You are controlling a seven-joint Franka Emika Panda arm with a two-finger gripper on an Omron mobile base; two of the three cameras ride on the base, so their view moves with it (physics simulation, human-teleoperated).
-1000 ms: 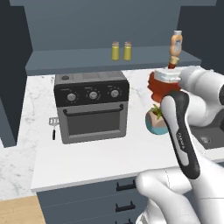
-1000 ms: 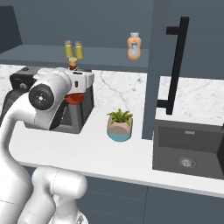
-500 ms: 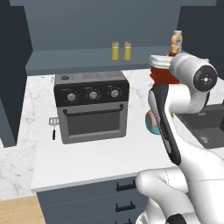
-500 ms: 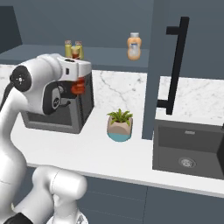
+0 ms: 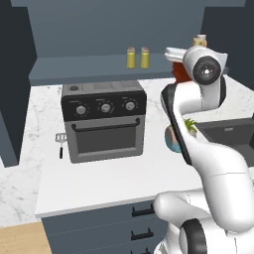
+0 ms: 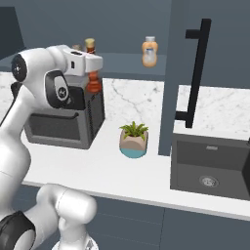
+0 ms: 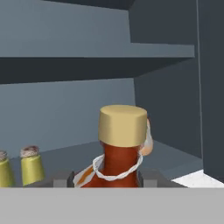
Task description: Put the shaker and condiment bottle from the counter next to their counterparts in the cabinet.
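Hand view: the condiment bottle, red-brown with a tan cap, stands upright between the dark fingertips of the gripper, whose jaws are closed narrowly on its body. It is raised before the cabinet. Two shakers stand on the shelf at 9 o'clock; the orange bottle stands farther along.

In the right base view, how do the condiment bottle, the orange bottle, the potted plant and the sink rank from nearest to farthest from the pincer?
1. Condiment bottle: held in the pincer, beside the toaster oven.
2. Orange bottle: on the cabinet shelf, to the right.
3. Potted plant: on the counter, lower right.
4. Sink: far right.
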